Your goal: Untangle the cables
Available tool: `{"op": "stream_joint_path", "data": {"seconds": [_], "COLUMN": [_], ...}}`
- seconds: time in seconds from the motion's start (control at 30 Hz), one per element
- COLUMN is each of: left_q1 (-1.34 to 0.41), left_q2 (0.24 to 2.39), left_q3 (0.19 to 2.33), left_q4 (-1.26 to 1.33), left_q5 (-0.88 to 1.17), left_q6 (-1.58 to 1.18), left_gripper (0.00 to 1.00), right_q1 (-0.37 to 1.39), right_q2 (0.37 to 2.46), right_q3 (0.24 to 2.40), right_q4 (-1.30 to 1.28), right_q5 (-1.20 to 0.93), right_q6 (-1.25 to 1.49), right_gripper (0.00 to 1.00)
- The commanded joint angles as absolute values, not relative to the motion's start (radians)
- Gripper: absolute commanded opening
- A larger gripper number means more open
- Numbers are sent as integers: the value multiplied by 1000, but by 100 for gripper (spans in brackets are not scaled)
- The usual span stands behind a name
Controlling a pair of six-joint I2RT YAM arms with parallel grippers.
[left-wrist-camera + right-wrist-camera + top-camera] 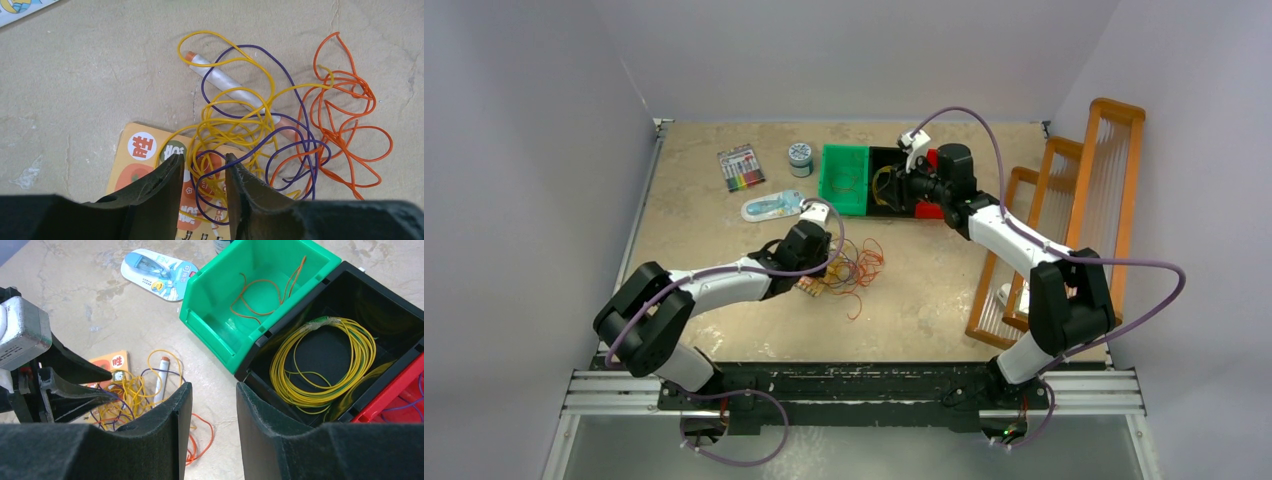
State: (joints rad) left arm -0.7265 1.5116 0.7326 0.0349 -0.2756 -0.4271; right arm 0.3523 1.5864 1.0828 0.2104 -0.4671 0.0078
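The cables point(235, 132) lie as a loose tangle of yellow, purple and orange loops on the worktop point(75, 100), draped over a silver pen point(220, 80) and an orange card point(137, 165). The left fingers point(167, 187) stand partly spread at the tangle's near edge. Yellow and purple strands run through the gap, unpinched. Well apart, a yellow coil point(325, 360) sits in the black bin point(360, 285) and an orange strand point(260, 290) in the green bin point(207, 322). The right fingers point(167, 425) hang spread and empty over the bins' near rims.

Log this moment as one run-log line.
left pincer: open, astride cable tangle | right pincer: open, empty, by black bin | yellow coil: in black bin
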Motion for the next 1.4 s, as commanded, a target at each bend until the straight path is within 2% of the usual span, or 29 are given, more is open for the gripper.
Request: {"op": "stream_joint_path", "data": {"seconds": [0.0,0.17,0.6,0.77,0.83,1.0,1.2,1.37], "left_q1": [-719,-718,-719,-719,-718,-718,-719,-719], "left_q2": [1496,1462,1428,1366,1335,1285,1260,1252], "left_q3": [768,766,796,824,838,894,952,989], "left_q4": [46,39,19,-10,-21,-65,-94,-124], "left_q5": [-313,-335,-388,-379,-369,-344,-304,-310], "left_q6": [-416,-419,-395,-383,-372,-358,-351,-346], "left_gripper": [33,27,1,0,0,0,0,0], "right_q1": [352,357,366,367,369,403,481,533], "right_q2": [1574,1584,1584,1578,1569,1525,1519,1527], "right_q3": [1086,1091,1087,1066,1038,924,845,798], "right_q4": [269,273,284,322,363,539,747,915], "right_q5": [-503,-511,-518,-555,-575,-540,-521,-509], "right_q6": [23,27,32,39,50,107,190,260], "right_gripper": [40,40,40,42,45,66,77,79]}}
